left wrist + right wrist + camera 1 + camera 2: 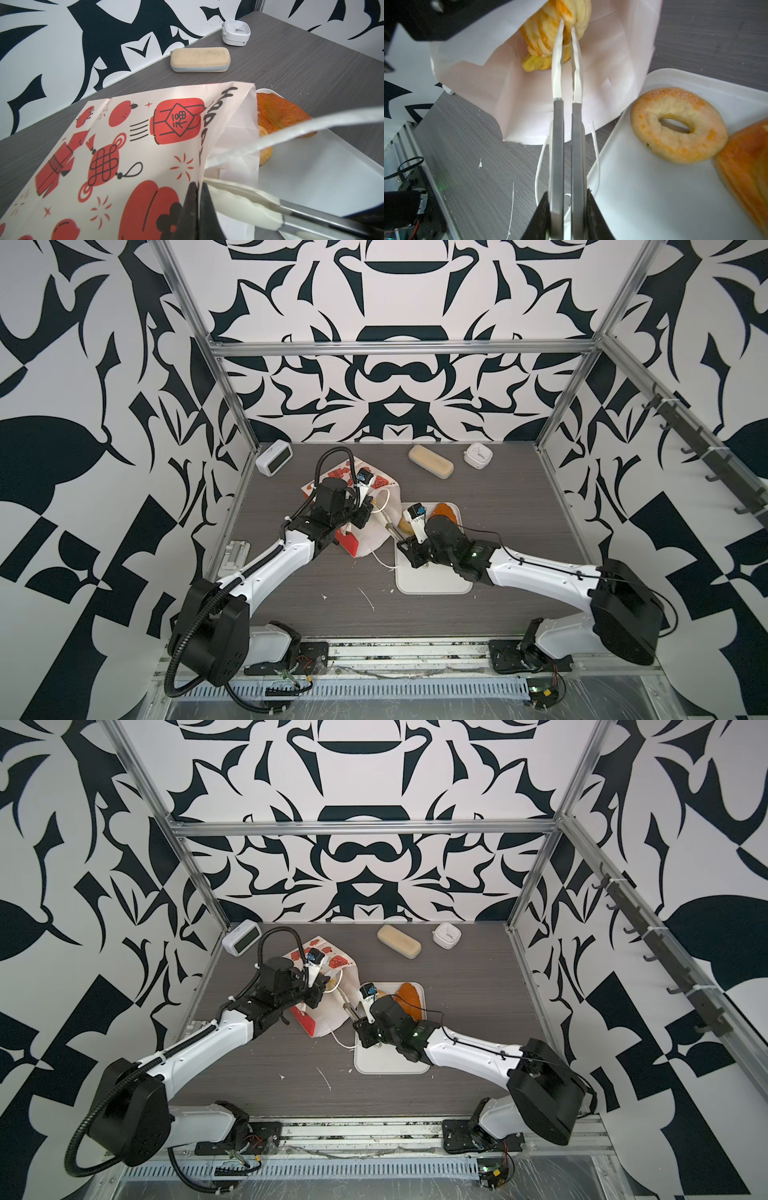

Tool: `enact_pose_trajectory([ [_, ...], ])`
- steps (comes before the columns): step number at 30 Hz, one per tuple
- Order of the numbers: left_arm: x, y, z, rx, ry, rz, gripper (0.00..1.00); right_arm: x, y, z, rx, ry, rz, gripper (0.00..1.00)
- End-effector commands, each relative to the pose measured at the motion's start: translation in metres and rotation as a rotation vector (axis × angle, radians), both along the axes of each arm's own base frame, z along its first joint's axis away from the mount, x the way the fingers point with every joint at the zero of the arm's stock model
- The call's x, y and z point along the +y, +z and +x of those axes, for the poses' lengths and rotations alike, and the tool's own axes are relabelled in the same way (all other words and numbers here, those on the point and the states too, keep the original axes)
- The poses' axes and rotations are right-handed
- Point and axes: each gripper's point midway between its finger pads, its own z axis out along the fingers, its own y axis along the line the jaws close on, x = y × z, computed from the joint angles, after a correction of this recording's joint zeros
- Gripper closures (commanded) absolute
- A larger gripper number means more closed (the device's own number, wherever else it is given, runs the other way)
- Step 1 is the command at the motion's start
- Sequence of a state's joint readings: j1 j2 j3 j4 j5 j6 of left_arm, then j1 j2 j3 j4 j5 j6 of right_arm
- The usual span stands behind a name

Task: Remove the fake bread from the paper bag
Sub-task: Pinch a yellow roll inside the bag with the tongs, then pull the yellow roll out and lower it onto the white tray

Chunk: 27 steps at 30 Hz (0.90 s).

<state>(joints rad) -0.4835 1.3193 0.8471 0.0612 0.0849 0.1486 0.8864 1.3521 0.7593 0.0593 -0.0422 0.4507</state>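
with right gripper [567, 26] nearly closed, pinching croissant [542, 37] inside paper bag [529, 89] at tray's [654, 197] ten o'clock. with left gripper [198, 187] clamped tight on bag's rim.

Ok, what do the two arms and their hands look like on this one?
Both arms have white shells and black joints. The left arm carries a ribbed black conduit; the right arm a thin black cable and a green light. Left hand: short black fingers. Right hand: long steel blades with white tips.
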Motion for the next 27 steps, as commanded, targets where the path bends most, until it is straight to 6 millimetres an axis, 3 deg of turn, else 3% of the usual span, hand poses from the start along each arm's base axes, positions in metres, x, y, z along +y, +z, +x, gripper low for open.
enact_pose_trajectory([
  [1,0.001,0.017,0.012,-0.048,0.037,-0.030,1.00,-0.005,0.035,-0.003,-0.052,-0.034,0.104,0.80],
  [8,0.000,0.017,0.019,-0.057,0.051,-0.045,1.00,-0.035,0.028,-0.023,-0.009,-0.077,0.111,0.81],
  [14,0.000,0.022,0.024,-0.074,0.067,-0.060,1.00,-0.046,0.025,-0.034,0.020,-0.080,0.108,0.82],
  [27,0.006,0.019,0.024,-0.080,0.099,-0.053,1.00,-0.075,0.054,-0.056,0.024,-0.123,0.201,0.83],
])
